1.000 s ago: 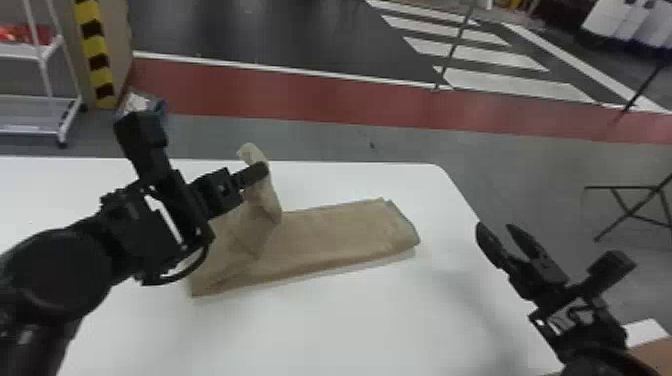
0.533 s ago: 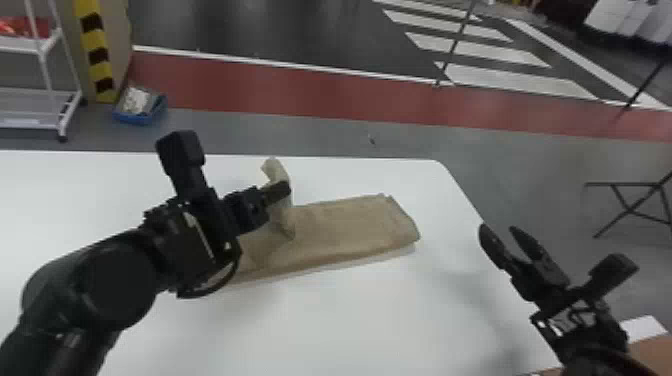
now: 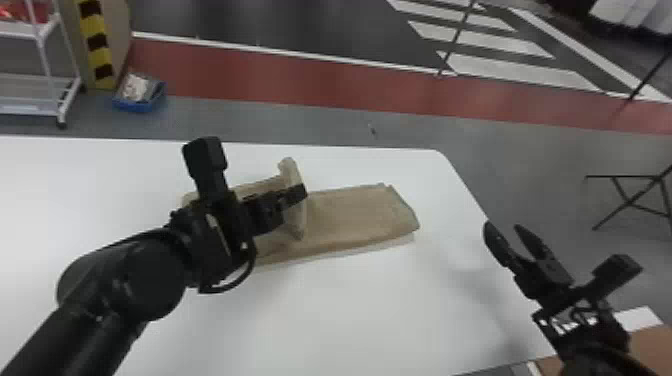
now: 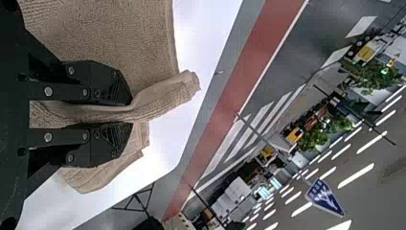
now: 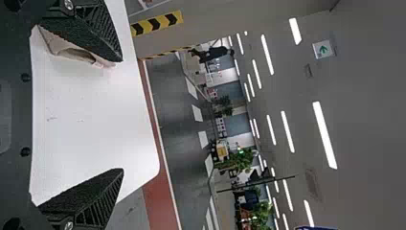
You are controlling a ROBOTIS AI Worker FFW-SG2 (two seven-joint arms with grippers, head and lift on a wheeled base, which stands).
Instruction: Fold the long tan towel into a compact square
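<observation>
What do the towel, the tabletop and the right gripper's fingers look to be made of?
Towel: soft, matt woven cloth, probably cotton terry, going by its nubbly, pile-like surface.
Tabletop: smooth, white and faintly glossy, perhaps laminate or painted board; its soft sheen leaves that open.
Right gripper's fingers: black, matt, probably molded plastic or rubber, judging by the grainy faces and ribbed sides.

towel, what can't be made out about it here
- Head view: the left part of the towel is partly hidden behind the left arm; its layers are too small to count.
- Left wrist view: the top edge cuts it off, and the fingers of the left gripper cover part of the pinched cloth.
- Right wrist view: one finger of the right gripper hides part of it.
</observation>
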